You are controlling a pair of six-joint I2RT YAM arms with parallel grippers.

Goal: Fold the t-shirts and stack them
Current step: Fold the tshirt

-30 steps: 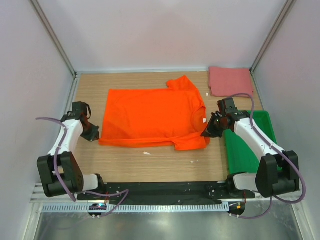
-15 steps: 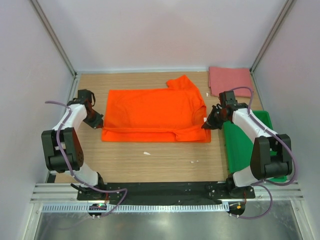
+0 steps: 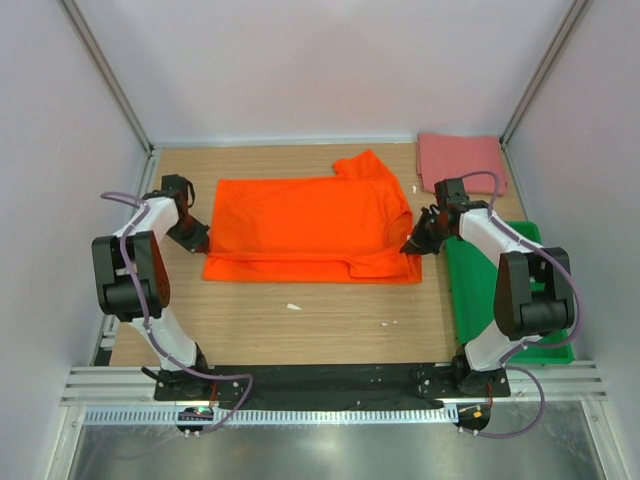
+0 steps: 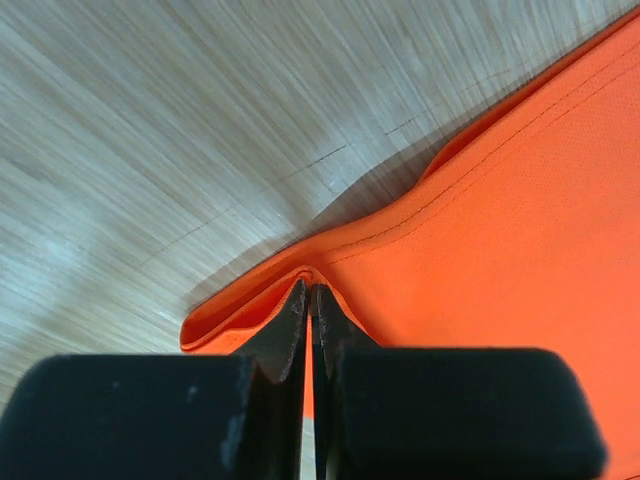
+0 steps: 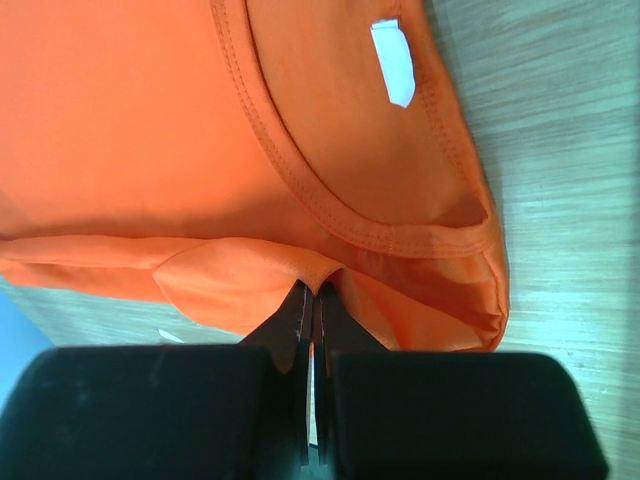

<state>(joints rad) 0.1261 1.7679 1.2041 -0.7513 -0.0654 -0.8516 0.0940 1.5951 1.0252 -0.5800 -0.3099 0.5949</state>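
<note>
The bright orange t-shirt (image 3: pixel 305 225) lies on the wooden table, its near part folded up over the body, one sleeve sticking out at the far edge. My left gripper (image 3: pixel 198 240) is shut on the shirt's left hem edge (image 4: pixel 330 270). My right gripper (image 3: pixel 410 248) is shut on the shirt's fold near the collar (image 5: pixel 330 265); the white neck label (image 5: pixel 393 62) shows above it. The dull pink-red t-shirt (image 3: pixel 460 162) lies folded flat at the far right corner, away from both grippers.
A green plastic tray (image 3: pixel 500 290) lies along the right side under the right arm. Small white scraps (image 3: pixel 293 306) lie on the wood near the front. Grey walls close in the table on three sides.
Both grippers have carried the shirt's near edge away from me, folding it over the body; the shirt is now narrower front to back. Both arms reach further out.
</note>
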